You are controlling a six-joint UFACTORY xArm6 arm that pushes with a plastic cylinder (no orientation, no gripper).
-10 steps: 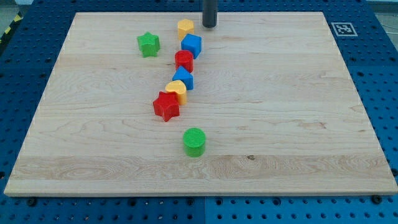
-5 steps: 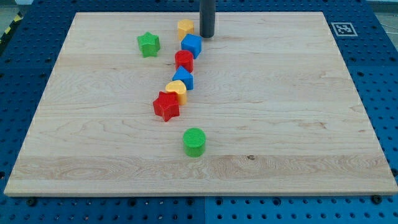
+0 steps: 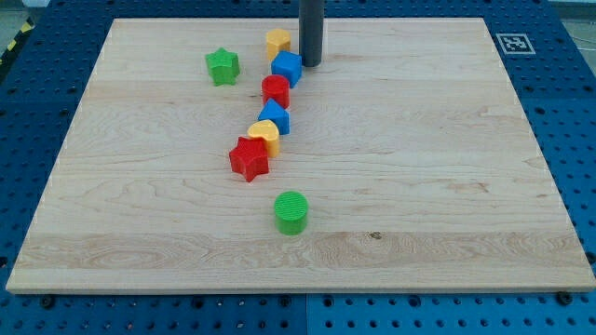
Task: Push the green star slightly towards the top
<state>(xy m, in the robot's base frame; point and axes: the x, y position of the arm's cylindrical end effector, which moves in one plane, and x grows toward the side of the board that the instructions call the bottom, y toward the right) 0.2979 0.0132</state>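
Work on the green star (image 3: 222, 66) looks unstarted: my tip (image 3: 310, 62), a bare rod holding nothing, sits beside the blue block (image 3: 288, 68), well right of it.

Pale grained wooden board (image 3: 419, 167); matt plastic-looking green star (image 3: 222, 66).
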